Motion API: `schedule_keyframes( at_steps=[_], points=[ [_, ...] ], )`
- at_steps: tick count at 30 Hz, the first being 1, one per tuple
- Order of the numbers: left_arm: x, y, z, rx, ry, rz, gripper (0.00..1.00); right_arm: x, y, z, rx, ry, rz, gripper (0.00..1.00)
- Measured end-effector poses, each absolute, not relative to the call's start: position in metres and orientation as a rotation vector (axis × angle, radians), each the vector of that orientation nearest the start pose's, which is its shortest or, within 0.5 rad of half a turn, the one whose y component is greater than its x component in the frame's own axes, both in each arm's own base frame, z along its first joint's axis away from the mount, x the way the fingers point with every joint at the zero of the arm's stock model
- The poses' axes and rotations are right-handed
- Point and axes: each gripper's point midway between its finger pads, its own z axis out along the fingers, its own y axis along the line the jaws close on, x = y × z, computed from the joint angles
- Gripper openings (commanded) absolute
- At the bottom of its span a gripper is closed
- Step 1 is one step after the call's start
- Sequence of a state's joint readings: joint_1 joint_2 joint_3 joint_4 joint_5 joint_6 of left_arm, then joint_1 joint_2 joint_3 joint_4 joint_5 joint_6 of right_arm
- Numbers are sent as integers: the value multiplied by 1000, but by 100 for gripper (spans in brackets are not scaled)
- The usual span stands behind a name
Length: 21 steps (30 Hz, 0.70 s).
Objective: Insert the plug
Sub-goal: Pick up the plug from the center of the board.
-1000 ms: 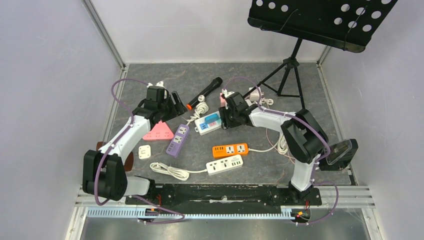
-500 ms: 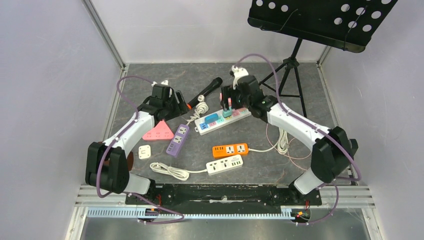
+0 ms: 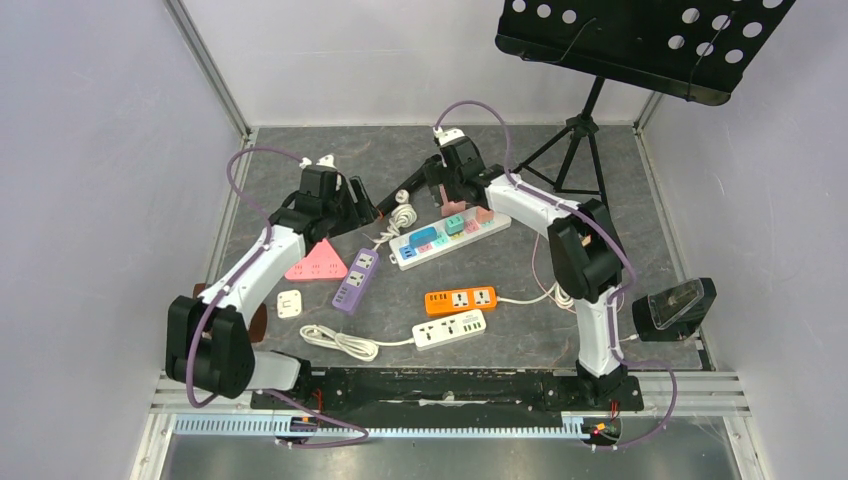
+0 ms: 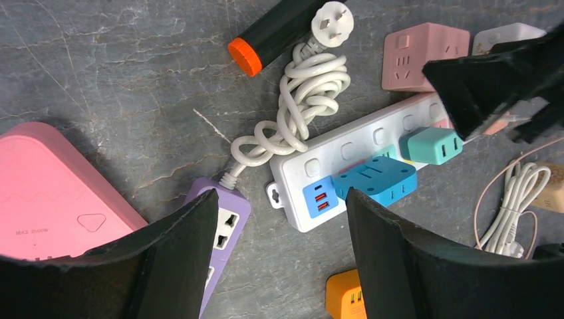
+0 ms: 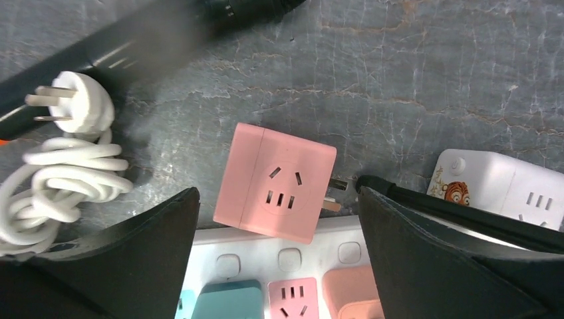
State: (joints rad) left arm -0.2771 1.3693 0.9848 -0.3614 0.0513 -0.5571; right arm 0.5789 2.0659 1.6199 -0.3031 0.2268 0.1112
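Observation:
A pink cube plug (image 5: 276, 183) lies on its side on the table, prongs pointing right, just behind the white power strip (image 5: 286, 256). My right gripper (image 5: 278, 189) is open and hovers over the cube, one finger on each side, touching nothing. The strip (image 3: 445, 238) carries a blue adapter (image 4: 372, 179), a teal one (image 4: 432, 143) and a pink one. My left gripper (image 4: 281, 196) is open and empty above the gap between the purple strip (image 4: 223, 226) and the white strip. A white plug (image 4: 330, 14) on a coiled cord lies loose.
A black microphone with an orange end (image 4: 279, 30) lies behind the cord. A pink triangular block (image 3: 317, 263), an orange strip (image 3: 460, 298), a white-green strip (image 3: 450, 329) and a small white square (image 3: 290, 303) lie nearer. A music stand's tripod (image 3: 575, 140) stands back right.
My right gripper has lifted off the white strip and moved straight back, over the pink cube. My left gripper has barely moved and stays open.

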Motion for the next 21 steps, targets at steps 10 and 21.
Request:
schedule_keyframes(
  at_steps=[10, 21],
  points=[
    [351, -128, 158, -308, 2292, -465, 76, 478, 270, 65, -467, 2298, 61, 64],
    [346, -126, 167, -304, 2269, -474, 76, 482, 287, 69, -538, 2256, 197, 28]
  ],
)
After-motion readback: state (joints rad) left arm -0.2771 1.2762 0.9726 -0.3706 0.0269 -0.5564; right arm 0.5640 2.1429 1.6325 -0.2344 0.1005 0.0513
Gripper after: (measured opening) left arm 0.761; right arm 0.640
